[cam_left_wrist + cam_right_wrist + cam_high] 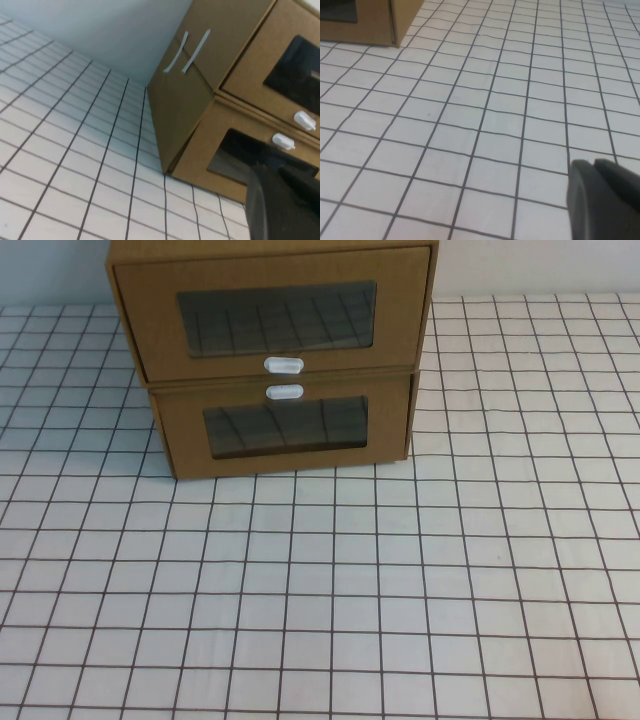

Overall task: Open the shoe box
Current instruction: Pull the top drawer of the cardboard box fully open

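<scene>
Facing left tool [283,204]: shoe box [272,365]; right tool [603,199] apart.

1. We see two boxes stacked at the far end of the table [400,590], left of centre: the upper shoe box [270,315] sits on the lower shoe box [285,430].
2. On their fronts, the upper handle [283,365] lies just above the lower handle [284,392].
3. Our left hand [280,205] is well away from the shoe boxes, off to their front left.
4. Our right hand [602,200] is over the table, before and right of the stack.
</scene>
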{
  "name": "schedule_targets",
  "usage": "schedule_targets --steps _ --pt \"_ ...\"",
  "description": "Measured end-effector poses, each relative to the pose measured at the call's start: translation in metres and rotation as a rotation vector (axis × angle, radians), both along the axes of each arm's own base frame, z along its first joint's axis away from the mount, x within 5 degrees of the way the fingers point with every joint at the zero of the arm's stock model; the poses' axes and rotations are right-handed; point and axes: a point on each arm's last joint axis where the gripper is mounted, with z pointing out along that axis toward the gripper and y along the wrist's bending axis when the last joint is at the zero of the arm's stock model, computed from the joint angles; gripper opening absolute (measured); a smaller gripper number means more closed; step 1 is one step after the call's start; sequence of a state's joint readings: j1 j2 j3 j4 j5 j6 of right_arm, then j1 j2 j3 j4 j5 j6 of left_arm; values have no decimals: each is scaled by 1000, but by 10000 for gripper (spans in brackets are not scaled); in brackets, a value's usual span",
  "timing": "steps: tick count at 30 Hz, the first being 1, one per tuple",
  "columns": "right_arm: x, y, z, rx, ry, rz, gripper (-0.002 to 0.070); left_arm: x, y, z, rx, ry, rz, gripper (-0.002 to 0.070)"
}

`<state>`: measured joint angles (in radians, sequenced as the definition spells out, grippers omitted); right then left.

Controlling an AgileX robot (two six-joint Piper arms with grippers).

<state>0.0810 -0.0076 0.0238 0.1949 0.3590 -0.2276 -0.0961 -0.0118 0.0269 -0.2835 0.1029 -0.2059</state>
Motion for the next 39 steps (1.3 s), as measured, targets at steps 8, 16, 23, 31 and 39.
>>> schedule_targets --steps 8,16,23,31,39 --pt "0 0 0 0 0 0 -13 0 -3 25 15 79 -39 -2" --pt "0 0 0 0 0 0 -13 40 -15 108 277 356 -184 -2" --pt "0 0 0 0 0 0 -13 121 -33 178 473 336 -361 -2" --pt "0 0 0 0 0 0 -13 227 -57 238 506 234 -524 -2" --pt "0 0 0 0 0 0 -13 304 -77 258 516 194 -620 -2"
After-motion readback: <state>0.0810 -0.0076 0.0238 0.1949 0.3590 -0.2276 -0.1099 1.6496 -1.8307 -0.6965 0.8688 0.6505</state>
